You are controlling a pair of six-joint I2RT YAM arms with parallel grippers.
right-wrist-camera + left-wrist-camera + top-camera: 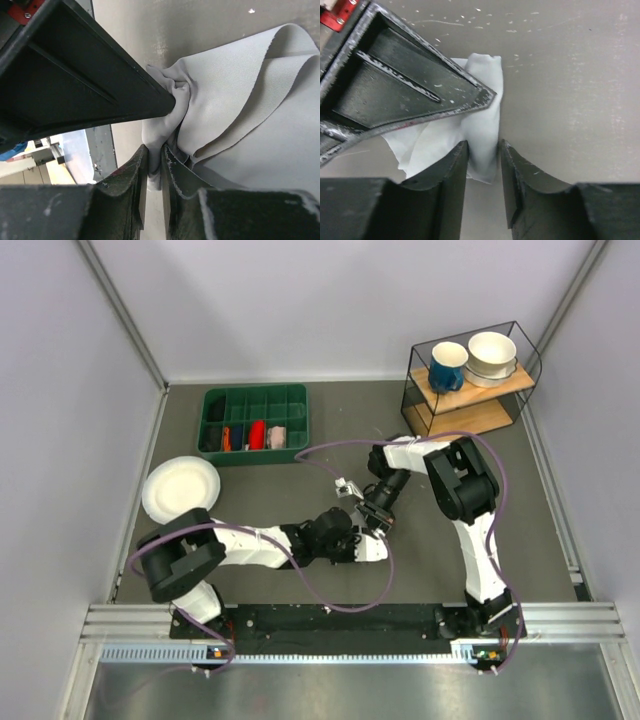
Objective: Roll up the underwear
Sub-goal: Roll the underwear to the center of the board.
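Note:
The light grey underwear (374, 548) lies bunched on the dark table between the two arms, mostly hidden under both grippers in the top view. My left gripper (352, 540) is closing on a fold of it (484, 100), with the fabric between its fingertips (484, 149). My right gripper (374, 522) is shut on another bunched fold, pinched tight between its fingers (154, 154). The rest of the cloth (250, 100) spreads in loose layers to the right. The two grippers sit tip to tip, each one's finger showing in the other's wrist view.
A green compartment tray (255, 400) with small red, pink and dark rolls stands at the back left. A white plate (180, 488) lies at the left. A wire shelf (470, 405) with a blue mug and bowls stands at the back right.

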